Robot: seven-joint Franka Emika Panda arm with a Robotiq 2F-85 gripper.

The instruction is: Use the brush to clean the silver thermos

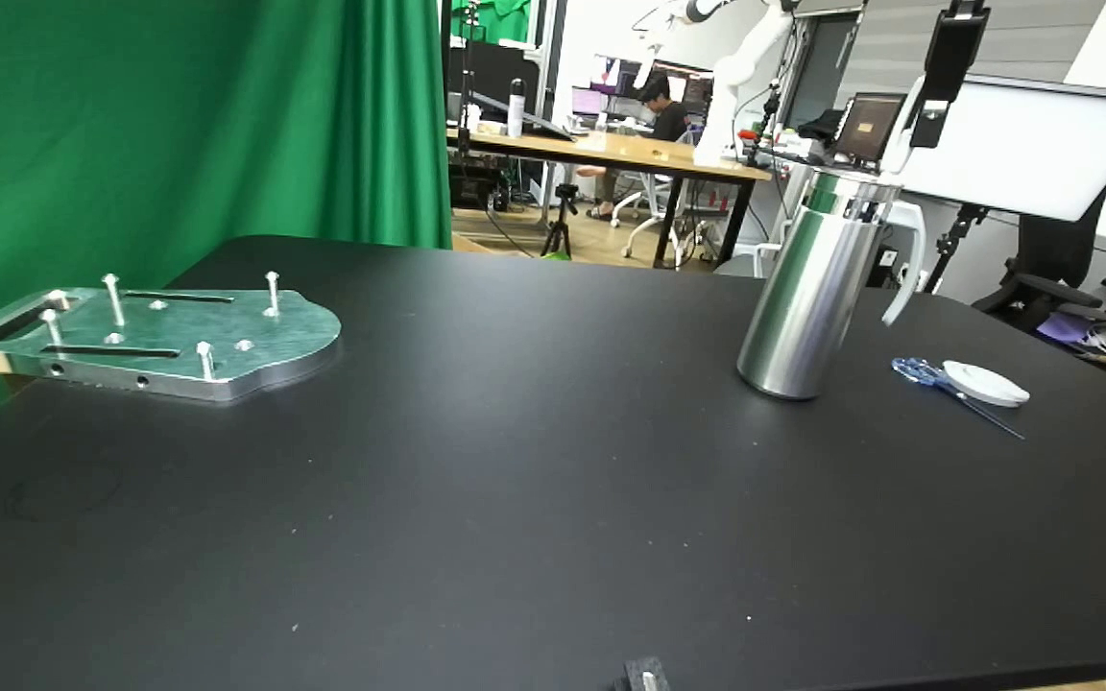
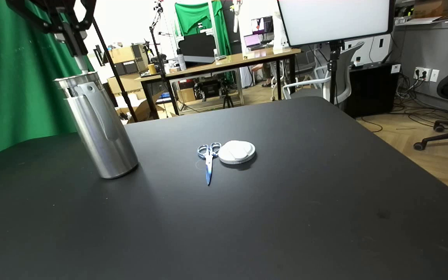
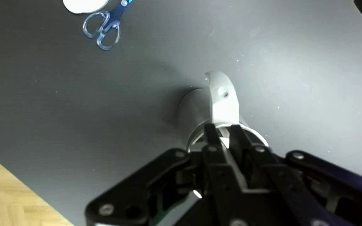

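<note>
1. Black table: bears silver thermos, mouth up, likely for inside access.
2. Gripper: nearly closed, pinching brush by its handle, aimed down the mouth; head hidden.
3. White disc: possibly lid, off to free the mouth.

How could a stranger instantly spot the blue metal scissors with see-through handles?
On the black tabletop, find the tall silver metal thermos. To its right in both exterior views sits a low, round white disc, with the scissors lying beside it. Unlike these neighbours, the scissors are blue, pointed and two-looped.
</note>
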